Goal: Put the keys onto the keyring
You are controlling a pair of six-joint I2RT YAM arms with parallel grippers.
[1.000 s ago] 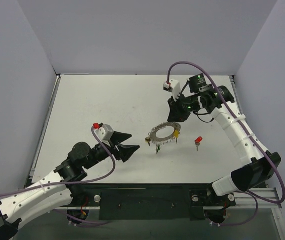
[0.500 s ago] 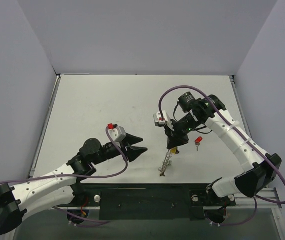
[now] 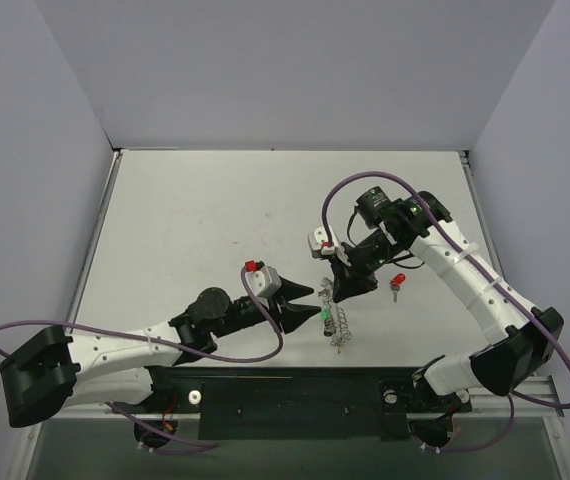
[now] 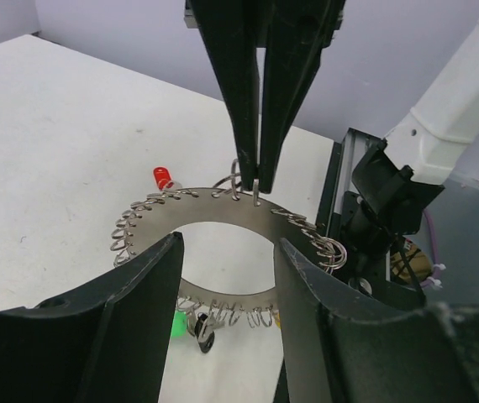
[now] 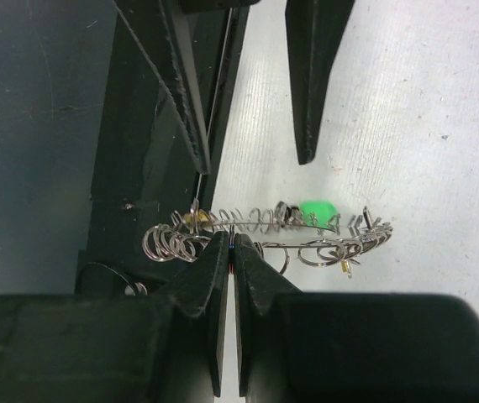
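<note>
Bring the left jaws forward around the keyring (image 4: 214,208) and close them gently on its lower arc, clear of the green key (image 4: 178,323), so the coil is not twisted out of the other grip. The right jaws are pinched shut on the ring's top edge, at centre frame in the left wrist view. The left jaws stand apart, with the ring just beyond their tips, untouched. A red key (image 3: 397,283) lies on the surface (image 3: 195,210).

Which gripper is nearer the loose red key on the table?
Right. The right gripper, shut on the hanging keyring, is just left of the red key in the top view. The left gripper, open, sits farther left, beyond the keyring.
</note>
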